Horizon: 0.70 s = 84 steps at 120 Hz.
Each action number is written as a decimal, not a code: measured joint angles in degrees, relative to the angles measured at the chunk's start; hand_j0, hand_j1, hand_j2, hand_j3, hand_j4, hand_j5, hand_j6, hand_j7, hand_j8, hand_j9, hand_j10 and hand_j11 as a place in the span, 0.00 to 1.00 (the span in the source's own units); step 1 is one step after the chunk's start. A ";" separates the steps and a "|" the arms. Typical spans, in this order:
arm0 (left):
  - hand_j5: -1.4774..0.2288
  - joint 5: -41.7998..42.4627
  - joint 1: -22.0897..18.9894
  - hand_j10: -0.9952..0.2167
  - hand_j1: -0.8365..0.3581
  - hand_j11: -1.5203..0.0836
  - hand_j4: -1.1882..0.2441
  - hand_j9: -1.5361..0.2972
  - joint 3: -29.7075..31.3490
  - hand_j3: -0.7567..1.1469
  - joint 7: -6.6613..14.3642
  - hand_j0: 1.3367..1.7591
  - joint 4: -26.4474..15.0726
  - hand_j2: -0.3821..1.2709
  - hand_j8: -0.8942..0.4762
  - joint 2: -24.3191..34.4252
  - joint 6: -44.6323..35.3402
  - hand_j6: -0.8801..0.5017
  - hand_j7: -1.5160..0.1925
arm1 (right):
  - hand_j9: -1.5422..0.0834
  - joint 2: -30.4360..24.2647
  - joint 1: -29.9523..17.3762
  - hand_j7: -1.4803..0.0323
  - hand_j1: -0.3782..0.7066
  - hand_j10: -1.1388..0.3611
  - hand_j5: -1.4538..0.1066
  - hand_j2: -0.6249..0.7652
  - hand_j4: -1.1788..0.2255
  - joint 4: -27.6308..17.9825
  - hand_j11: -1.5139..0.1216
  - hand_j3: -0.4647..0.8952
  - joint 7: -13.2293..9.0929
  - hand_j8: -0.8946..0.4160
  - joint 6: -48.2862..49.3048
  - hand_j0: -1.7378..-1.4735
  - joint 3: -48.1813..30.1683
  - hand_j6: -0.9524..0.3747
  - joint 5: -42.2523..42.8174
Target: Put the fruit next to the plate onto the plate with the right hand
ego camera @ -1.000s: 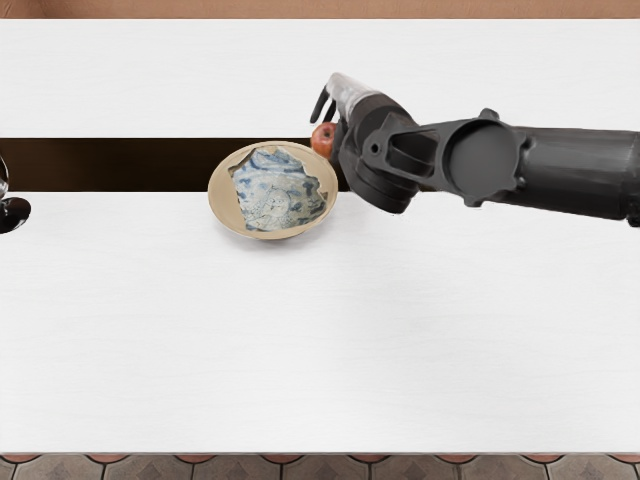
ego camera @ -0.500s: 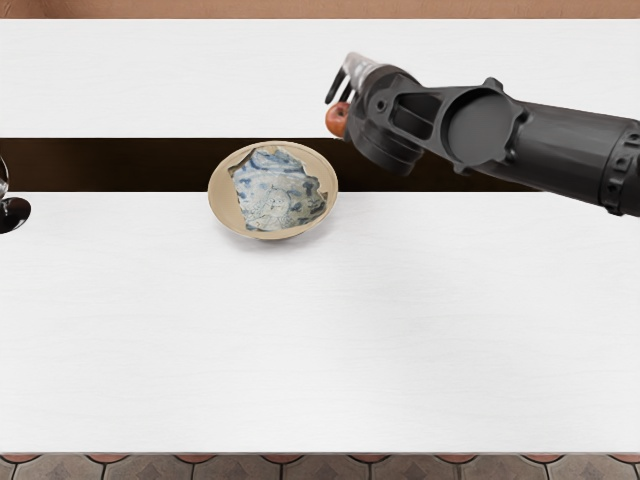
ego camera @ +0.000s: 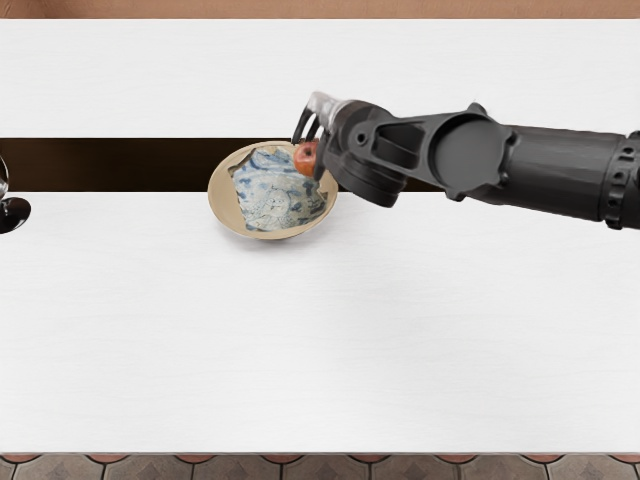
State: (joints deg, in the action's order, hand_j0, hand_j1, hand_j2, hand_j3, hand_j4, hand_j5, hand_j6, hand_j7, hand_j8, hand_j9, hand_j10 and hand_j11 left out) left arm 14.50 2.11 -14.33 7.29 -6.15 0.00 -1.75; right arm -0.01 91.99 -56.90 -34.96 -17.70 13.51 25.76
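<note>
Clutching fruit [ego camera: 305, 158], right hand [ego camera: 322, 132] above plate [ego camera: 219, 192] rim

The right hand [ego camera: 332, 143], a second ago poised just off the right rim of the plate [ego camera: 222, 205] with the fruit [ego camera: 305, 157] in its grasp, has swung left and now carries the reddish fruit over the plate's upper right edge. Half a second ago the hand had risen up and to the right, with the fruit showing above the dark gap [ego camera: 120, 165] and clear of the plate; since then it has come back down and across. The forearm has followed, reaching further left into the frame, and the wrist now overlaps the plate's right rim.
</note>
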 joint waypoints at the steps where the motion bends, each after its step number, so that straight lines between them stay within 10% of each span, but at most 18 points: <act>1: 0.87 0.00 0.00 0.82 0.99 0.95 0.83 0.84 0.00 0.40 0.00 0.76 0.00 0.23 0.65 0.00 0.00 0.64 0.89 | 0.38 0.00 -0.02 0.39 0.64 0.32 0.33 0.70 0.37 -0.14 0.36 0.34 0.00 0.32 0.00 0.30 0.00 0.36 0.00; 26: 0.87 0.00 0.00 0.82 0.99 0.95 0.83 0.84 0.00 0.40 0.00 0.76 0.00 0.23 0.65 0.00 0.01 0.64 0.89 | 0.35 0.00 -0.33 0.36 0.65 0.30 0.30 0.72 0.35 -1.91 0.33 0.34 -0.03 0.33 0.12 0.30 -0.13 0.36 0.25; 51: 0.87 0.00 0.00 0.82 0.99 0.95 0.83 0.84 0.00 0.40 0.00 0.76 0.00 0.23 0.65 0.00 0.00 0.64 0.89 | 0.72 0.01 -0.32 0.74 0.26 0.58 0.69 0.55 0.65 -2.75 0.70 0.34 -0.04 0.55 -0.98 0.30 -1.62 0.58 1.48; 84: 0.87 0.00 0.00 0.82 0.99 0.95 0.83 0.84 0.00 0.40 0.00 0.76 0.00 0.23 0.65 0.00 0.00 0.64 0.89 | 0.89 0.01 -3.12 0.92 0.09 0.71 0.87 0.48 0.79 -5.34 0.87 0.34 -0.04 0.65 1.29 0.30 -11.84 0.68 -3.56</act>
State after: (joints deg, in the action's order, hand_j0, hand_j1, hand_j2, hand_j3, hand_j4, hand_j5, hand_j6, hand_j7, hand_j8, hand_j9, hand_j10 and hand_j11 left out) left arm 14.50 2.11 -14.33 7.29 -6.15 0.00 -1.75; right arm 0.00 88.87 -62.24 -35.00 -16.41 1.67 22.20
